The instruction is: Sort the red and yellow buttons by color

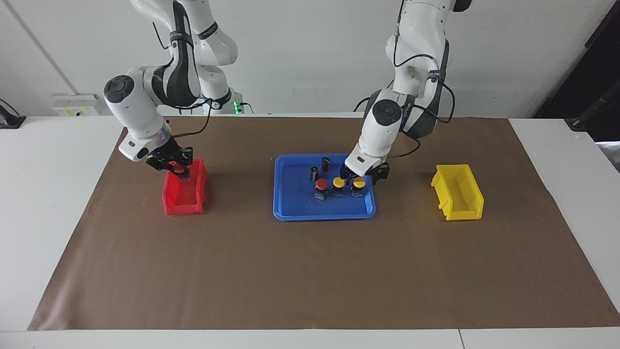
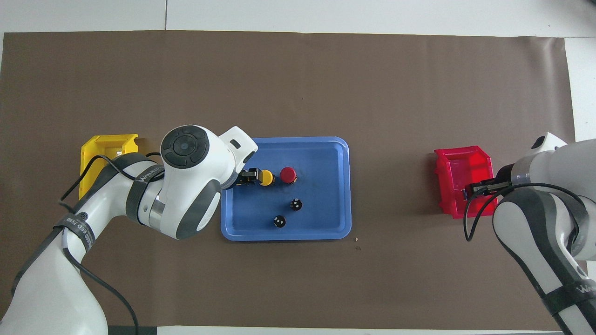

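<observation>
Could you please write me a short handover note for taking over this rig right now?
Left gripper: down in the blue tray at the two yellow buttons; grip not confirmed.
Right gripper: shut on a red button, over the red bin.
Also in the tray: one red button and two dark cylinders.
Yellow bin: no button visible in it.
Done: none binned.
Left: all four buttons.
</observation>
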Controlling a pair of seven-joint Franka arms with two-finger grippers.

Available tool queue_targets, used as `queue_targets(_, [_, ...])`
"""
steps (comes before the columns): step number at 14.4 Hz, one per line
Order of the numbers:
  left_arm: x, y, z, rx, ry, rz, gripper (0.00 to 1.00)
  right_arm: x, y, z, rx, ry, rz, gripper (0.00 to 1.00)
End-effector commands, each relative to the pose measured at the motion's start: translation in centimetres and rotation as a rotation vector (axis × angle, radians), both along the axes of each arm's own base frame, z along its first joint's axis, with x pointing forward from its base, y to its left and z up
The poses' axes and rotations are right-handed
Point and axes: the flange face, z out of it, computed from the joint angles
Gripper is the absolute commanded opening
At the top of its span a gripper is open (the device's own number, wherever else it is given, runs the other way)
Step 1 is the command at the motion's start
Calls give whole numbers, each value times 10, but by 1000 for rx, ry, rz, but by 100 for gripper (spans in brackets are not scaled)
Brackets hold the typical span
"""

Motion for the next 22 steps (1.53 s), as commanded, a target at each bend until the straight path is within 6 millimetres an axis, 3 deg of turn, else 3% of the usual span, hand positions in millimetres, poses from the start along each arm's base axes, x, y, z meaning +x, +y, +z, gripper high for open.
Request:
queue_targets(1, [-5, 2, -1, -12, -5, 35, 68, -10, -2, -7, 11, -21, 1, 20])
queue_targets(3, [-5, 2, -1, -13, -6, 39, 58, -11, 0, -12, 8, -38, 4, 20])
queue_targets(7, [-1, 1, 0, -28, -31, 44, 55, -13, 2, -16, 6, -48, 2, 22])
queue_targets(10, [0, 0, 1, -43, -27, 56, 55, -13, 2, -16, 6, -48, -1, 39])
queue_targets(13, [0, 0, 1, -46, -27, 56, 47, -12, 2, -15, 6, -49, 1, 66])
queue_targets(15, [1, -1, 3, -47, -29, 59, 34, -5, 2, -8, 6, -51, 11, 68])
queue_targets(17, [2, -2, 6, -51, -31, 72, 26, 9, 2, 7, 13, -19, 17, 69])
queue_targets(20, [15, -2, 47, -54, 10, 125, 22, 32, 3, 52, 22, 28, 29, 69])
queue_targets(21, [19, 10, 65, -45, 28, 135, 21, 39, 6, 68, 24, 36, 32, 71])
queue_targets(22, [24, 33, 83, -44, 40, 160, 21, 46, 21, 83, 25, 37, 47, 75])
